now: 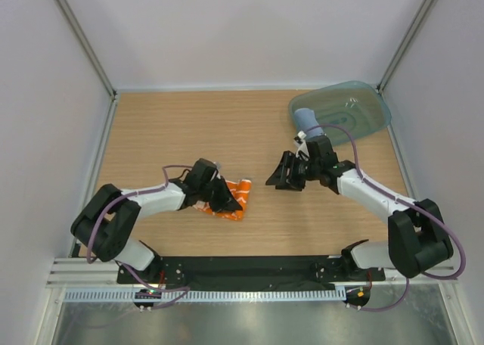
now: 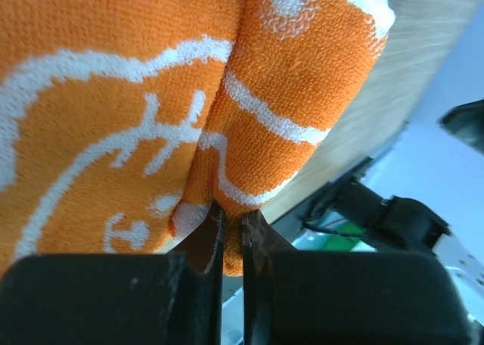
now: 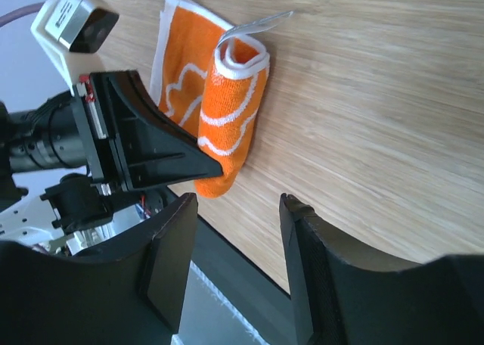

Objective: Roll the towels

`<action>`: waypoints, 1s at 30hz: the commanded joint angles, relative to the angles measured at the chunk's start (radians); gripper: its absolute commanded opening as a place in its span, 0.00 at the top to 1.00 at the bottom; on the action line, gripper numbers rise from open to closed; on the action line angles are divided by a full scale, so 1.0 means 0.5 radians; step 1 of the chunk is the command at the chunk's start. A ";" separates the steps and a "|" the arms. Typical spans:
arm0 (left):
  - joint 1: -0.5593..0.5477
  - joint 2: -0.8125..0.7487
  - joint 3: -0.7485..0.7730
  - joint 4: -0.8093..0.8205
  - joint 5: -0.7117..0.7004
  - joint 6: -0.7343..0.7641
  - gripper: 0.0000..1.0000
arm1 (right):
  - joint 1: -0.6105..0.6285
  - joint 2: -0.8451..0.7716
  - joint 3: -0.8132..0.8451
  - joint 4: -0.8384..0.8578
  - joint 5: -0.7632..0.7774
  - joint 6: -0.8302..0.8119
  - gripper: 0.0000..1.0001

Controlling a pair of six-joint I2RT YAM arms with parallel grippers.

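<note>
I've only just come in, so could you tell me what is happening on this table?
The robot is rolling towels. The left arm has its jaws shut on the orange towel, which lies partly rolled on the table. The right arm hovers to its right, jaws open and empty. A light blue towel sits, apparently rolled, in the teal tray at the far right corner.

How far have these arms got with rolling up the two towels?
One looks done: the blue towel sits rolled in the teal tray. In hand: the left pincer is shut on the orange towel, partly rolled on the table, while the right pincer hangs open and empty nearby. Left: rolling up its flat remainder.
</note>
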 commanded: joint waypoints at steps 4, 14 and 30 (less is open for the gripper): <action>0.211 0.031 -0.172 0.678 0.502 -0.313 1.00 | 0.185 0.127 -0.064 0.418 -0.060 0.135 0.45; 0.340 0.040 -0.234 0.682 0.585 -0.277 1.00 | 0.378 0.526 -0.091 0.882 0.035 0.218 0.45; 0.451 0.206 -0.473 1.019 0.664 -0.362 1.00 | 0.470 0.925 -0.012 1.348 0.032 0.343 0.36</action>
